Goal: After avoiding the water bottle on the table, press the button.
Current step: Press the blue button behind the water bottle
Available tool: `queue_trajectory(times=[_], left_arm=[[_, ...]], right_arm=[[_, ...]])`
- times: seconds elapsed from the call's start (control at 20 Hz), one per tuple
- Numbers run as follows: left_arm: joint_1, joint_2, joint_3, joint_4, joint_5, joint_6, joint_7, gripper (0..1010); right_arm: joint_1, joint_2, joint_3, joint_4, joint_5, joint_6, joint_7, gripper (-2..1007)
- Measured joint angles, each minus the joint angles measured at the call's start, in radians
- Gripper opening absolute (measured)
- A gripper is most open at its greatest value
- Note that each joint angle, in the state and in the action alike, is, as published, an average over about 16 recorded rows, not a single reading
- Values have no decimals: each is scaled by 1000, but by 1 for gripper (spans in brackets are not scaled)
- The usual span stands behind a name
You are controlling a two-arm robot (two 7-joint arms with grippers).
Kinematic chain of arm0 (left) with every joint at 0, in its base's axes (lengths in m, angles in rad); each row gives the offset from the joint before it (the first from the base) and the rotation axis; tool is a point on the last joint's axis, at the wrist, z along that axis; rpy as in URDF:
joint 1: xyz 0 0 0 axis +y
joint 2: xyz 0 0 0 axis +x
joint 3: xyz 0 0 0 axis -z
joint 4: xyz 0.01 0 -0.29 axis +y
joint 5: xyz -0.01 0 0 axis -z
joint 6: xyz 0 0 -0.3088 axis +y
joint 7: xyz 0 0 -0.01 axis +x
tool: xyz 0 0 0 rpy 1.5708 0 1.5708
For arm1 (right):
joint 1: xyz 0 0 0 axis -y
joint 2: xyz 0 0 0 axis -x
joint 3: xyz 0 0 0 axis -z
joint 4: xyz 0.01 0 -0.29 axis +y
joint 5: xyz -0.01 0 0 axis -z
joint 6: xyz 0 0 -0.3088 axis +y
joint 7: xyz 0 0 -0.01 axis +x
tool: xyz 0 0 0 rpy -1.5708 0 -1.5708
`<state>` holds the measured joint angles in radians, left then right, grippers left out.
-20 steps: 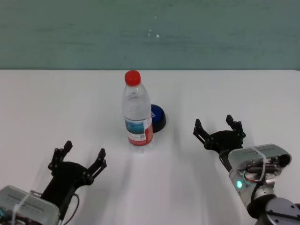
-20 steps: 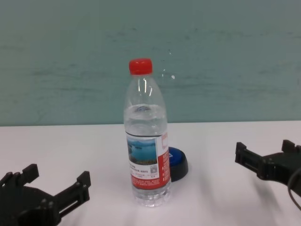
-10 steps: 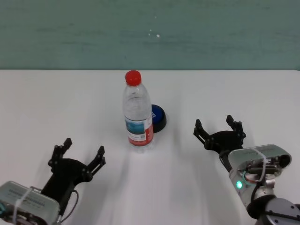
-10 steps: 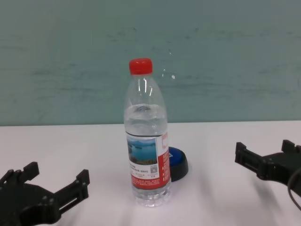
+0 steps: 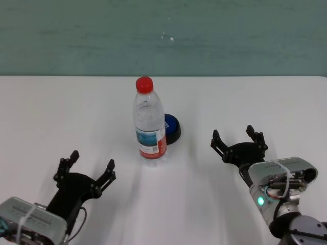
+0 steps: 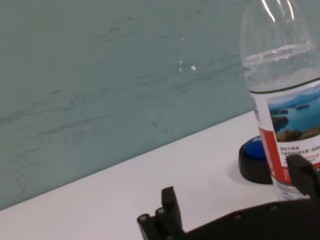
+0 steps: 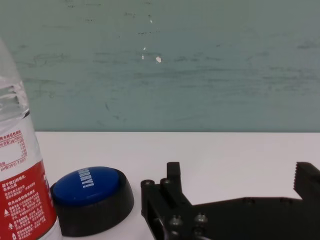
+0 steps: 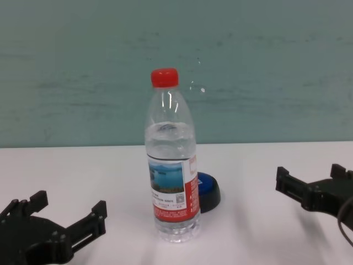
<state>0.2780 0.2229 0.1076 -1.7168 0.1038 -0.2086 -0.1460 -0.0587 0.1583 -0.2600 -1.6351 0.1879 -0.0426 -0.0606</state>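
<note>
The water bottle stands upright mid-table, clear plastic with a red cap and a lake label. Right behind it, partly hidden in the chest view, sits the blue button on its black base. My left gripper is open near the front edge, to the left of and nearer than the bottle. On the other side, my right gripper is open, level with the button. The right wrist view shows the button beside the bottle, with the right gripper apart from both. Nothing is held.
The white table runs back to a teal wall. In the chest view the bottle stands in front of the button, with the left gripper and right gripper low at either side.
My left arm has stayed essentially in place, its fingers staying spread. The right arm, bottle and button have not moved.
</note>
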Motion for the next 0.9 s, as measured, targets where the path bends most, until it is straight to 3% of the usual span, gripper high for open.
queue_trajectory(times=[0.7, 0.9], left_arm=[[1, -1, -1, -1, -2, 1, 0, 1000], [1, -1, -1, -1, -3, 1, 0, 1000]], right_arm=[[0, 0, 0, -1, 0, 0, 1, 1004], [-6, 4, 3, -10, 6, -3, 18, 1004]])
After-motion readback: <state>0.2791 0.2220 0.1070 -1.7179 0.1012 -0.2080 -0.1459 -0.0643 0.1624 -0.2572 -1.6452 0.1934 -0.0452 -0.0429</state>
